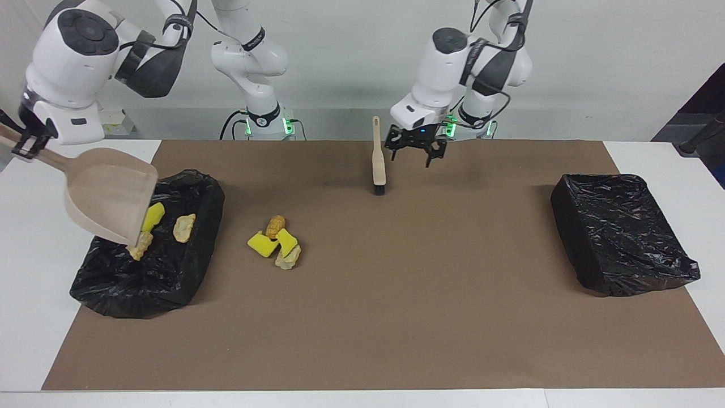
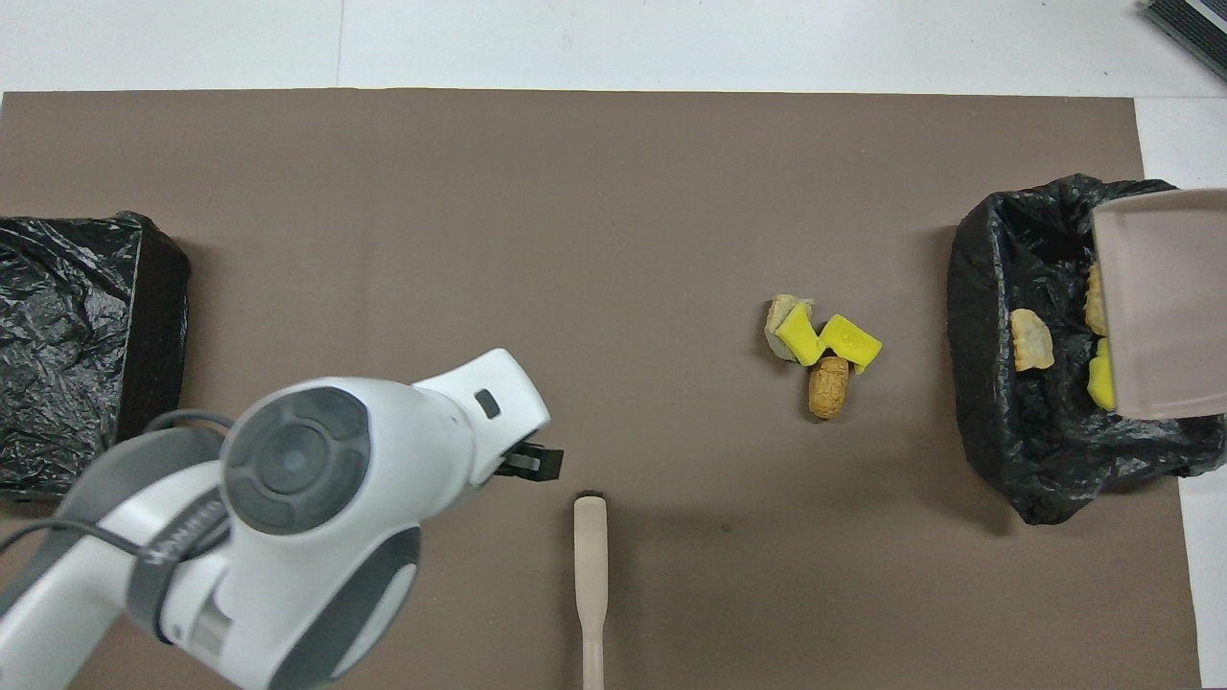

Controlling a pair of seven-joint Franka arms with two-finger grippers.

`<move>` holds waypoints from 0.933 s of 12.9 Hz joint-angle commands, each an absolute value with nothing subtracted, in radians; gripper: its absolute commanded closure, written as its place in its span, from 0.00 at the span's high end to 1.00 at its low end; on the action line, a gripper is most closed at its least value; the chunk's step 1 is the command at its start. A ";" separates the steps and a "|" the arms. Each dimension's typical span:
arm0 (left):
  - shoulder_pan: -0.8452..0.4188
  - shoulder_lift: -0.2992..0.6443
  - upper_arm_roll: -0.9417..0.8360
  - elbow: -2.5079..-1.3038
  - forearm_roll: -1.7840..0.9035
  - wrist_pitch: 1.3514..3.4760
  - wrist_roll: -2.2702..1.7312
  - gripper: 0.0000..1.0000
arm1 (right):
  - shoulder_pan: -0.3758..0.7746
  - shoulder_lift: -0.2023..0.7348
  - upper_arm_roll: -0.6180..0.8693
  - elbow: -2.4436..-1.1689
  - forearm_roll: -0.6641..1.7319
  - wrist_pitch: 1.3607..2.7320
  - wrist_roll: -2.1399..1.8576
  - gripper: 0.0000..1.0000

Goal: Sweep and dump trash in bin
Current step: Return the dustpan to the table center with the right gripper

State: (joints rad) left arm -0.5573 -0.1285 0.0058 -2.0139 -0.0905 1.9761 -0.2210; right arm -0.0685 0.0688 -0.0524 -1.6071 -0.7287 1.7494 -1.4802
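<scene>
Facing view: left tool [image 1: 416, 152] upper centre, spread wide and empty beside the beige-handled black-bristled brush [image 1: 378, 161]. Right tool [image 1: 25, 141] upper left, clenched on the beige plastic dustpan [image 1: 110, 195], tilted over the black-lined bin [image 1: 187, 266]. Trash: four yellow sponge, beige and brown scraps [image 1: 276, 241] centre-left on the brown-papered counter [image 1: 396, 294]; others in the bin.

Overhead view: scraps [image 2: 820, 350] right of centre. Likely light, soft, crumbly; better swept than pinched. No sure readable writing.

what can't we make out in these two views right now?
- Scraps in the bin: overhead view, the dustpan covers most of two; facing view, it hides part of them too.
- Right tool: cut off by the overhead view's edge; at the frame edge in the facing view, grip on the dustpan handle unclear.
- Left tool: overhead view, its own arm hides most of it.
- Brush: handle end cut off by the overhead view's bottom edge.
</scene>
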 commanded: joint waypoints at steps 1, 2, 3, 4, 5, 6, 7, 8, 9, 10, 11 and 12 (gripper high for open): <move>-0.415 -0.127 -0.006 -1.886 -0.075 1.849 -0.019 1.00 | -0.031 0.061 -0.041 -1.618 -0.597 1.727 -1.320 0.00; -0.367 -0.129 -0.005 -1.838 -0.075 1.798 0.053 1.00 | -0.015 0.060 -0.040 -1.621 -0.530 1.721 -1.258 0.00; -0.315 -0.130 -0.005 -1.783 -0.075 1.746 0.117 1.00 | 0.007 0.060 -0.040 -1.626 -0.472 1.712 -1.176 0.00; -0.273 -0.130 -0.005 -1.734 -0.075 1.700 0.165 1.00 | 0.032 0.060 -0.038 -1.629 -0.416 1.704 -1.095 0.00; -0.238 -0.127 -0.005 -1.688 -0.074 1.659 0.191 1.00 | 0.069 0.060 -0.040 -1.631 -0.358 1.686 -0.992 0.00; -0.204 -0.124 -0.005 -1.649 -0.074 1.632 0.204 1.00 | 0.112 0.064 -0.040 -1.631 -0.313 1.671 -0.857 0.00; -0.169 -0.118 -0.003 -1.625 -0.072 1.628 0.215 1.00 | 0.165 0.071 -0.040 -1.635 -0.289 1.664 -0.727 0.00; -0.129 -0.115 -0.003 -1.608 -0.066 1.623 0.218 1.00 | 0.222 0.077 -0.040 -1.643 -0.256 1.661 -0.578 0.00; -0.105 -0.109 -0.005 -1.592 -0.063 1.618 0.218 1.00 | 0.263 0.092 -0.040 -1.644 -0.220 1.666 -0.451 0.00; -0.100 -0.086 -0.002 -1.573 -0.058 1.605 0.219 1.00 | 0.305 0.109 -0.037 -1.644 -0.171 1.677 -0.340 0.00; -0.097 -0.066 -0.002 -1.521 -0.055 1.579 0.225 1.00 | 0.349 0.135 -0.037 -1.640 -0.126 1.689 -0.205 0.00; -0.091 -0.026 -0.002 -1.464 -0.052 1.548 0.227 1.00 | 0.401 0.159 -0.037 -1.640 -0.095 1.728 -0.067 0.00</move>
State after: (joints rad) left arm -0.1032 -0.1098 0.0117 -1.5929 -0.0755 1.6223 0.2210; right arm 0.3467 0.1191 -0.0321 -1.6445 -0.1582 1.6811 -0.2660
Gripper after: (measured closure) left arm 0.000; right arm 0.683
